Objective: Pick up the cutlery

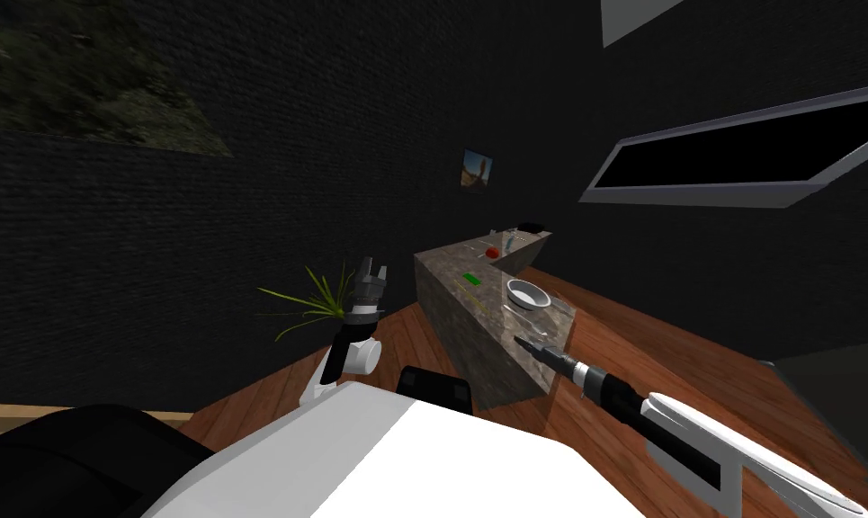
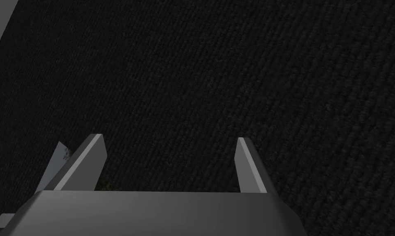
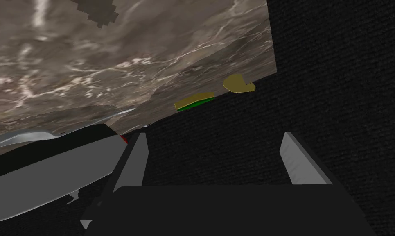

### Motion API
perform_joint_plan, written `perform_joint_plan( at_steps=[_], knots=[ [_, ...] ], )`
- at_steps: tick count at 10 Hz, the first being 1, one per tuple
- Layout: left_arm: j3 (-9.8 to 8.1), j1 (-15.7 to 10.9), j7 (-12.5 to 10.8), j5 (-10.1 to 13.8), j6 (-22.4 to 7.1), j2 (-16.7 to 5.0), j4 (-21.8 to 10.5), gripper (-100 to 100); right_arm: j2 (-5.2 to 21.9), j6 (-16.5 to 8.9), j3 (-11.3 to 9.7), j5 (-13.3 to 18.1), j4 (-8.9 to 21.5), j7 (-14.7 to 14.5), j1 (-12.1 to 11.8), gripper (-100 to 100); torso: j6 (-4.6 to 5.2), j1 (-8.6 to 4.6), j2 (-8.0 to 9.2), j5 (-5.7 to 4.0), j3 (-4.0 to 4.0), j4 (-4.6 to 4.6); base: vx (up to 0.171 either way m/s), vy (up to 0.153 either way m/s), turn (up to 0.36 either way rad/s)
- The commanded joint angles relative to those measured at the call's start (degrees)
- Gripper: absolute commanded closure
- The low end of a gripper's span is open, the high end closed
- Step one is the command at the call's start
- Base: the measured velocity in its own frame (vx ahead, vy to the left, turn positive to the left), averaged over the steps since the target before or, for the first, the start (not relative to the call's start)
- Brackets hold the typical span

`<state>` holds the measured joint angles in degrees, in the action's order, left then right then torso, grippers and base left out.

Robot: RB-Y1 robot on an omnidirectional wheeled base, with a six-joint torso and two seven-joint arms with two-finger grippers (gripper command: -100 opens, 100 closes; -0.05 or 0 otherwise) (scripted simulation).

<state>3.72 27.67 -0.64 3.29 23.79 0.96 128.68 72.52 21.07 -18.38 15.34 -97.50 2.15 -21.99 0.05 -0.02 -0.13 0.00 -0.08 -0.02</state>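
Thin silver cutlery [image 1: 524, 318] lies on the marble counter [image 1: 477, 333] just in front of a grey bowl [image 1: 526, 294]. My right gripper [image 1: 521, 342] hovers over the counter's near end, a short way before the cutlery. In the right wrist view its fingers stand open [image 3: 217, 159] with nothing between them. Beside one finger there, a silver blade-like piece [image 3: 110, 115] lies along the bowl [image 3: 45, 172] on the marble top [image 3: 110, 49]. My left gripper [image 1: 371, 270] is raised left of the counter, open [image 2: 170, 164] and empty.
Farther along the counter lie a green-and-yellow flat item [image 1: 472, 279], a red fruit [image 1: 492, 253], a glass [image 1: 510, 241] and a black object [image 1: 532, 225]. A potted plant [image 1: 315, 301] stands on the wooden floor [image 1: 657, 360] by the left arm. Dark walls surround.
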Motion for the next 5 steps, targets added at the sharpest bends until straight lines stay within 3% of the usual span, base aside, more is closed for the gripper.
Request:
perform_joint_plan(
  at_steps=[1, 2, 4, 5],
  knots=[
    [0.0, 0.0, 0.0, 0.0, 0.0, 0.0, 0.0, 0, 2.9, 0.6, -0.7, 0.5, 2.7, 0.9, -0.4, -100, 0.0, 0.0, 0.0, 0.0, 0.0, 0.0, 0.048, -0.006, 0.166],
    [0.0, 0.0, 0.0, 0.0, 0.0, 0.0, 0.0, 0, 3.5, 0.6, -0.7, 0.5, 2.7, 0.9, -0.4, -100, -0.02, 0.0, -0.03, 0.01, -0.02, -0.01, 0.039, -0.006, 0.098],
    [0.0, 0.0, 0.0, 0.0, 0.0, 0.0, 0.0, 0, 7.8, 1.1, -1.8, 1.4, 6.6, 2.4, -1.2, -100, -0.03, 0.05, -0.02, 0.01, -0.01, -0.01, 0.043, 0.007, 0.237],
    [0.01, 0.0, 0.0, 0.0, 0.0, 0.0, 0.0, 0, 8.6, 1.1, -1.8, 1.4, 6.6, 2.4, -1.2, -100, -0.05, 0.06, -0.07, 0.01, -0.04, -0.02, 0.038, 0.0, 0.081]
  ],
)
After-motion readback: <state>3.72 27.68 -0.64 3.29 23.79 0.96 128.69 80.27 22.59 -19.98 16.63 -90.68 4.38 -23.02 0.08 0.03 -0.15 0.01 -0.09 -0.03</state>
